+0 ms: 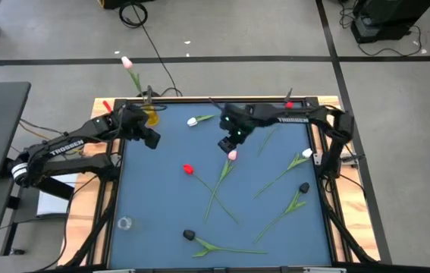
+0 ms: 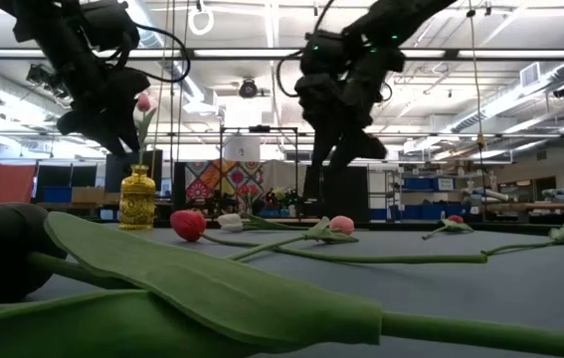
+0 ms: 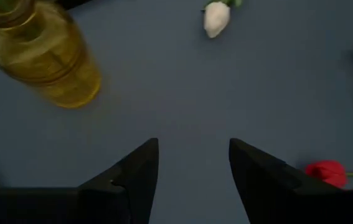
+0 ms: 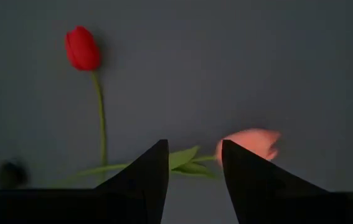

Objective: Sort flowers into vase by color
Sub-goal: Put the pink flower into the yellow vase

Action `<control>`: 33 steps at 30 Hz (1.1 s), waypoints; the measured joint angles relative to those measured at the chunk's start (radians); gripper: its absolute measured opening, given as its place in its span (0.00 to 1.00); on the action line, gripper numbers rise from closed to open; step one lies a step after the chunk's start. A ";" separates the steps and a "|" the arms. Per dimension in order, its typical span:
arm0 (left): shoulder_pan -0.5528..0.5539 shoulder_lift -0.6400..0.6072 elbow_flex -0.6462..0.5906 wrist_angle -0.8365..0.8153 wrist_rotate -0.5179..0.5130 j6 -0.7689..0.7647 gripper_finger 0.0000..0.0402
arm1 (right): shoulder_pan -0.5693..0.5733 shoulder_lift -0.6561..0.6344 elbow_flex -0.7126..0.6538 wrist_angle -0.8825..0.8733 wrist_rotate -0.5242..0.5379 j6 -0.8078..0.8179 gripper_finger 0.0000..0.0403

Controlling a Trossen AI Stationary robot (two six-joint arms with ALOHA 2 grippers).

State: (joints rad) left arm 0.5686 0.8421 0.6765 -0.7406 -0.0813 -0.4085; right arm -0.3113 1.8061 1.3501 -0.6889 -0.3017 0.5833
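A pink tulip (image 1: 127, 62) stands with its stem in the yellow vase (image 1: 150, 115) at the table's far left. My left gripper (image 3: 193, 155) hovers open just beside that vase (image 3: 45, 59), touching nothing. My right gripper (image 4: 193, 155) is open above a second pink tulip (image 4: 251, 143) that lies flat on the table (image 1: 233, 155); its fingers stand over the leaves just behind the bud, apart from them. A red tulip (image 1: 188, 169) lies beside it. White tulips (image 1: 193, 121) (image 1: 306, 154) and black tulips (image 1: 304, 187) (image 1: 189, 235) also lie on the blue table.
A small clear glass vessel (image 1: 124, 224) stands near the table's near left corner. Long green stems cross each other in the middle of the table (image 1: 218, 193). A wooden rim (image 1: 101, 197) frames the blue surface. In the low view a black tulip's leaf (image 2: 212, 288) fills the foreground.
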 joint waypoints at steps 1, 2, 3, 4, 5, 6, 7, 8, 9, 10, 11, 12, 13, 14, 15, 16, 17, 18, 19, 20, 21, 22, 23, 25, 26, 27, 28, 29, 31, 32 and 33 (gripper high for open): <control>-0.008 0.000 0.000 0.009 0.000 0.001 0.50 | 0.019 -0.020 -0.041 0.038 0.016 0.068 0.39; -0.016 0.000 0.000 0.019 0.001 0.008 0.50 | 0.040 -0.041 -0.079 0.073 0.044 0.134 0.39; -0.021 0.000 0.000 0.029 0.009 0.016 0.50 | 0.063 -0.060 -0.111 0.103 0.076 0.198 0.38; -0.026 0.000 0.000 0.036 0.029 0.028 0.50 | 0.090 -0.077 -0.139 0.127 0.117 0.270 0.38; -0.030 0.000 0.001 0.041 0.048 0.042 0.50 | 0.118 -0.093 -0.162 0.149 0.162 0.340 0.38; -0.035 0.000 0.006 0.040 0.064 0.057 0.50 | 0.146 -0.103 -0.179 0.161 0.209 0.402 0.38; -0.040 0.000 0.011 0.041 0.080 0.068 0.50 | 0.174 -0.109 -0.189 0.164 0.252 0.468 0.37; -0.047 0.000 0.017 0.042 0.096 0.076 0.50 | 0.198 -0.110 -0.194 0.164 0.289 0.530 0.37; -0.054 0.000 0.023 0.042 0.109 0.077 0.50 | 0.222 -0.110 -0.195 0.164 0.325 0.594 0.37; -0.062 0.000 0.028 0.041 0.124 0.077 0.50 | 0.246 -0.110 -0.195 0.164 0.353 0.659 0.37; -0.070 0.000 0.035 0.037 0.140 0.077 0.50 | 0.269 -0.110 -0.195 0.167 0.378 0.725 0.37; -0.080 0.000 0.045 0.039 0.156 0.079 0.50 | 0.294 -0.110 -0.195 0.178 0.410 0.786 0.37; -0.091 0.000 0.054 0.043 0.163 0.081 0.50 | 0.320 -0.108 -0.195 0.190 0.452 0.842 0.37; -0.103 -0.001 0.059 0.052 0.164 0.083 0.50 | 0.342 -0.108 -0.195 0.192 0.493 0.890 0.37; -0.116 -0.001 0.061 0.058 0.165 0.083 0.50 | 0.362 -0.107 -0.195 0.187 0.528 0.936 0.37; -0.130 0.000 0.061 0.065 0.165 0.083 0.50 | 0.378 -0.107 -0.195 0.185 0.557 0.979 0.37; -0.143 0.000 0.061 0.077 0.166 0.083 0.50 | 0.392 -0.107 -0.195 0.182 0.583 1.017 0.37; -0.156 0.000 0.061 0.090 0.166 0.083 0.50 | 0.405 -0.107 -0.195 0.178 0.605 1.050 0.37; -0.168 0.000 0.061 0.107 0.166 0.076 0.50 | 0.416 -0.107 -0.195 0.174 0.622 1.073 0.37; -0.181 0.000 0.061 0.125 0.167 0.059 0.50 | 0.428 -0.107 -0.196 0.174 0.630 1.089 0.37; -0.194 0.002 0.061 0.144 0.167 0.034 0.50 | 0.440 -0.107 -0.196 0.173 0.633 1.097 0.37; -0.206 0.003 0.061 0.160 0.167 0.010 0.50 | 0.449 -0.107 -0.196 0.168 0.633 1.101 0.37; -0.216 0.003 0.061 0.178 0.167 -0.004 0.50 | 0.459 -0.104 -0.196 0.155 0.633 1.109 0.37; -0.233 0.002 0.061 0.218 0.168 -0.010 0.50 | 0.472 -0.090 -0.196 0.122 0.633 1.141 0.37; -0.240 0.002 0.061 0.234 0.168 -0.010 0.50 | 0.478 -0.086 -0.196 0.100 0.639 1.148 0.37; -0.248 0.002 0.061 0.246 0.168 -0.010 0.50 | 0.481 -0.075 -0.197 0.081 0.647 1.148 0.37; -0.254 0.002 0.061 0.261 0.168 -0.010 0.50 | 0.482 -0.069 -0.196 0.070 0.652 1.150 0.37; -0.259 0.002 0.061 0.276 0.168 -0.010 0.50 | 0.486 -0.063 -0.196 0.062 0.647 1.159 0.37; -0.267 0.002 0.061 0.292 0.166 -0.021 0.50 | 0.495 -0.045 -0.196 0.067 0.649 1.187 0.36; -0.270 0.002 0.061 0.300 0.156 -0.031 0.50 | 0.498 -0.036 -0.191 0.076 0.652 1.197 0.36; -0.271 0.003 0.061 0.308 0.149 -0.036 0.50 | 0.500 -0.027 -0.182 0.085 0.652 1.200 0.36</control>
State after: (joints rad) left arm 0.2981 0.8448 0.7376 -0.4328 0.0681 -0.4447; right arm 0.1892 1.7795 1.1679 -0.6038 0.3500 1.7836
